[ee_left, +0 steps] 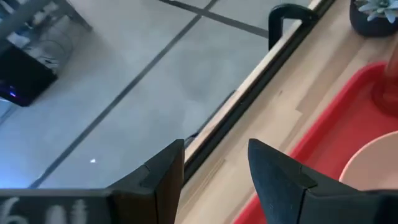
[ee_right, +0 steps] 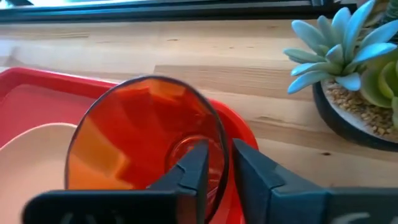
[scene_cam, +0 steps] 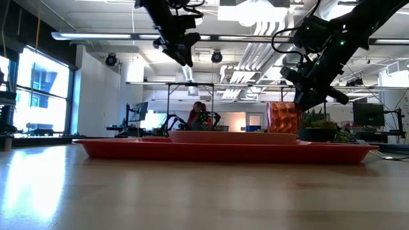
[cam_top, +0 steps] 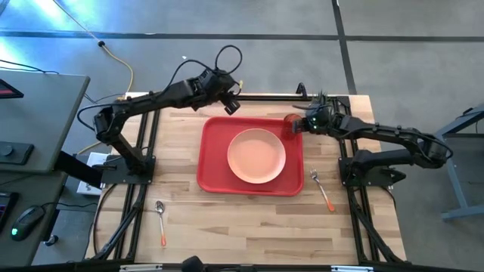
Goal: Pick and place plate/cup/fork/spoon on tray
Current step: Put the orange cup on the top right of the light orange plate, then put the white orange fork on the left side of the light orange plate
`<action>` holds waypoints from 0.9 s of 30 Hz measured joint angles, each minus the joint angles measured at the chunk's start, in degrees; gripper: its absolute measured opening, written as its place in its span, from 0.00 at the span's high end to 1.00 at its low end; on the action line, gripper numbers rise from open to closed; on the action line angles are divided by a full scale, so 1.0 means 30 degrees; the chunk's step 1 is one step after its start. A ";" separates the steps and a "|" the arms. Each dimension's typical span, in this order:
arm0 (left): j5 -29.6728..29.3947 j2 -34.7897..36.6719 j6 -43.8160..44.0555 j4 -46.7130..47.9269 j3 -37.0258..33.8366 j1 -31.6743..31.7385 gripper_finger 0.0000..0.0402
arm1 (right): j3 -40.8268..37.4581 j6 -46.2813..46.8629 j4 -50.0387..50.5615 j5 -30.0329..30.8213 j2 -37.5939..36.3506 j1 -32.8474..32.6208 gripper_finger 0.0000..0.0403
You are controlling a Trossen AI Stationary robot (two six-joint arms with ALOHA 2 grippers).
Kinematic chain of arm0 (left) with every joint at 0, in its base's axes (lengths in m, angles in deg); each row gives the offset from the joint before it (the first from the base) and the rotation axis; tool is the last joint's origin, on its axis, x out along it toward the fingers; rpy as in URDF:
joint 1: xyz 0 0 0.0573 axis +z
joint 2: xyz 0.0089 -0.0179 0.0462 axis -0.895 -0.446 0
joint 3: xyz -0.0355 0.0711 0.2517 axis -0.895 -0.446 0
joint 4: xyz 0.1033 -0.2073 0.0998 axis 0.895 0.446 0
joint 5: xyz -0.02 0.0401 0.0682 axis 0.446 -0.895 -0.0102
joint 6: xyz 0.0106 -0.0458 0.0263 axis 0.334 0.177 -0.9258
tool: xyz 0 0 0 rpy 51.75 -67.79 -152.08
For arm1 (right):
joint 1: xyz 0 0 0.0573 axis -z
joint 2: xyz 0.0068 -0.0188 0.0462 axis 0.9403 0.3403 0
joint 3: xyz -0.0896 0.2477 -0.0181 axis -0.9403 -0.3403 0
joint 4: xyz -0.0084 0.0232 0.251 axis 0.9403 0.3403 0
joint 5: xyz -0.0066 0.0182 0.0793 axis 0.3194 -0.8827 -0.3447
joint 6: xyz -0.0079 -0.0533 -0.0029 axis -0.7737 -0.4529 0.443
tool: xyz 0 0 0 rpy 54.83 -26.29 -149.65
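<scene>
The red tray (cam_top: 212, 151) lies mid-table with the peach plate (cam_top: 257, 155) on it. My right gripper (cam_top: 299, 125) is opening at the rim of the red-orange cup (cam_top: 292, 124) over the tray's far right corner. The cup stands upright in the low view (scene_cam: 282, 118), and the tray's rim hides its base. The fork (cam_top: 323, 189) lies on the table right of the tray. The spoon (cam_top: 161, 219) lies near the front left. My left gripper (cam_top: 231, 104) is open and empty, raised over the tray's far edge. My right gripper has its fingers parted around the cup's rim (ee_right: 219, 138) on the side toward the table's right. One finger (ee_right: 189, 169) is inside the cup and the other (ee_right: 252, 177) outside its wall. The fingers slant down from the table's right. The cup is upright; whether its base rests on the tray is hidden.
A small potted plant (ee_right: 348, 81) stands on the table just beyond the tray's far right corner, close to the cup. The table's far edge with a black rail (ee_left: 249, 99) runs right behind the left gripper.
</scene>
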 joint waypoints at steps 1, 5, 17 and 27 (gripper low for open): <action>0.0093 -0.0013 -0.0007 0.0057 0.0000 0.0111 0.59 | 0.0024 -0.0001 0.0033 -0.0007 0.0000 -0.0075 0.83; 0.0135 -0.0006 -0.0013 0.0423 0.0000 0.0546 0.59 | 0.0835 -0.0013 0.0590 -0.0030 0.0007 -0.0444 0.74; 0.2452 -0.0021 -0.1110 -0.0381 -0.2609 0.0716 0.59 | 0.8257 -0.1227 0.8148 0.3788 -0.0029 -0.3167 0.66; 0.3258 -0.0015 -0.1052 -0.2627 -0.4501 0.0613 0.59 | 0.8544 0.1937 1.2890 0.0172 -0.0006 -0.8741 0.66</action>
